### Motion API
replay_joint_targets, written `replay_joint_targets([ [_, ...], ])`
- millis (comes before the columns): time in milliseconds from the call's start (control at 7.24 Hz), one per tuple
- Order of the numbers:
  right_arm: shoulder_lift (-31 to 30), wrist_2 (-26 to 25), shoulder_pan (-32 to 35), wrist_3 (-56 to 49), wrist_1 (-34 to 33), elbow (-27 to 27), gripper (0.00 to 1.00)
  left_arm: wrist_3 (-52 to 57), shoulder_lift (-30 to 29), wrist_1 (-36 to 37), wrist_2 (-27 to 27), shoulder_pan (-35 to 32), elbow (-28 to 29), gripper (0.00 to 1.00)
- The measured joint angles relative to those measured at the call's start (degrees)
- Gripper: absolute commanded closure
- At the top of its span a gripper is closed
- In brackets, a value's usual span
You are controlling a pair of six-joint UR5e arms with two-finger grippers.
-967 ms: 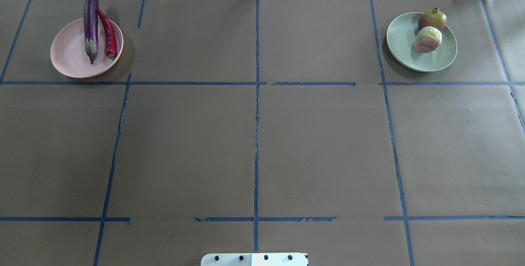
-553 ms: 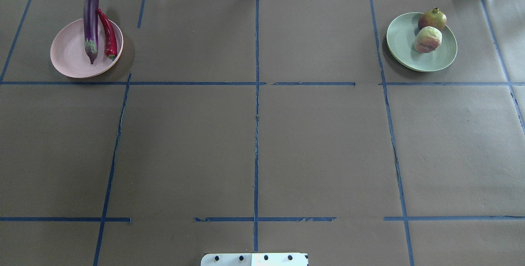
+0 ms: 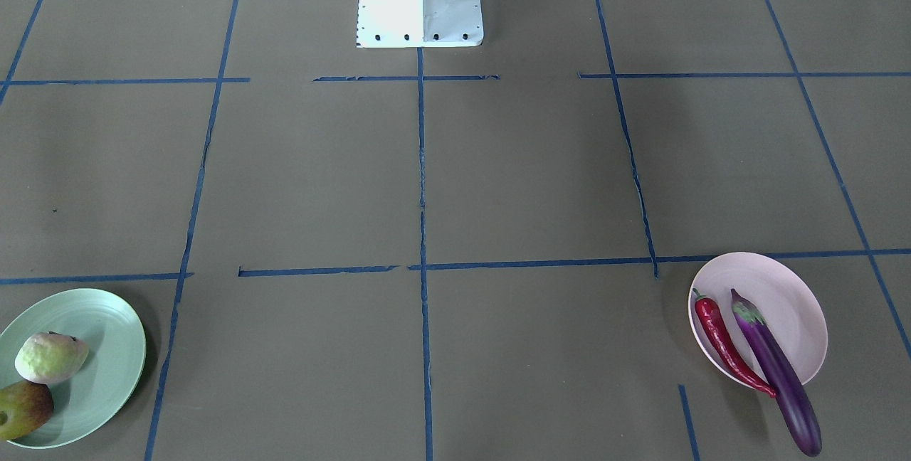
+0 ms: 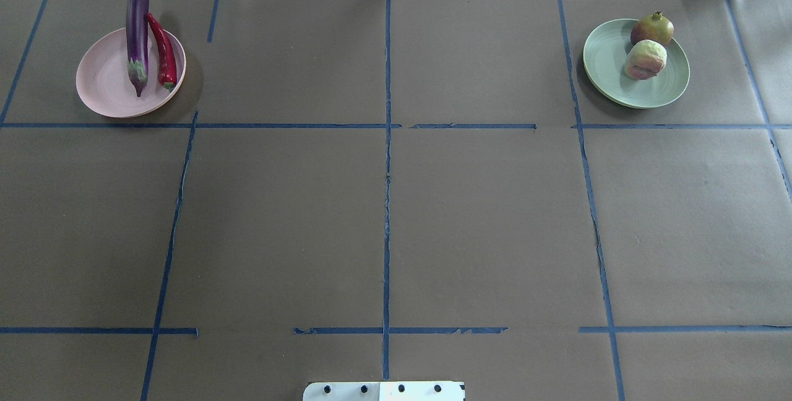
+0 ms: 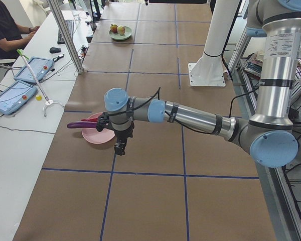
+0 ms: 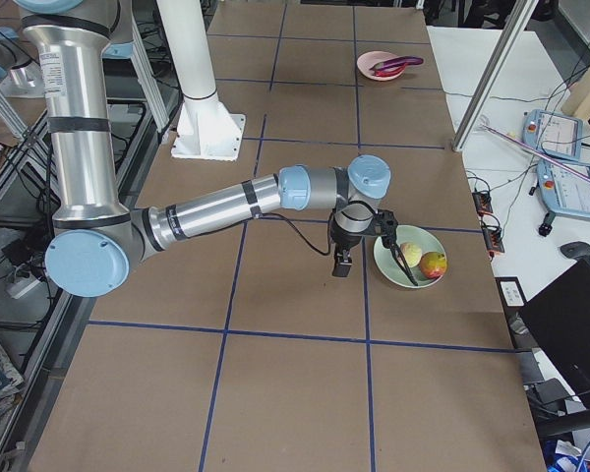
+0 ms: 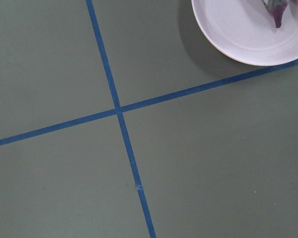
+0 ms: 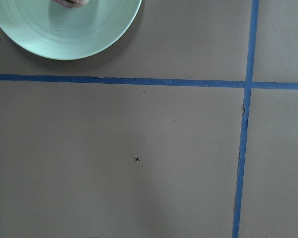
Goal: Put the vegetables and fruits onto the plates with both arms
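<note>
The purple eggplant and the red chili pepper lie side by side on the pink plate, far left; the eggplant overhangs its far rim. The red-and-yellow fruit and the pale peach-like fruit sit on the mint green plate, far right. My left gripper hangs beside the pink plate. My right gripper hangs at the green plate's near rim. Both show only in the side views, so I cannot tell whether they are open or shut. The wrist views show no fingers.
The white base block stands at the table's near edge. Blue tape lines cross the brown table cover. In the exterior left view a side table holds tablets, with a metal post and a seated person beside it.
</note>
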Motion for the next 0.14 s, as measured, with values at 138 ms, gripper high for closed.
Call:
replay_joint_targets([
  [138, 0.0, 0.0, 0.0, 0.0, 0.0, 0.4, 0.0, 0.0, 0.0, 0.0, 0.0, 0.0, 0.0, 0.0],
])
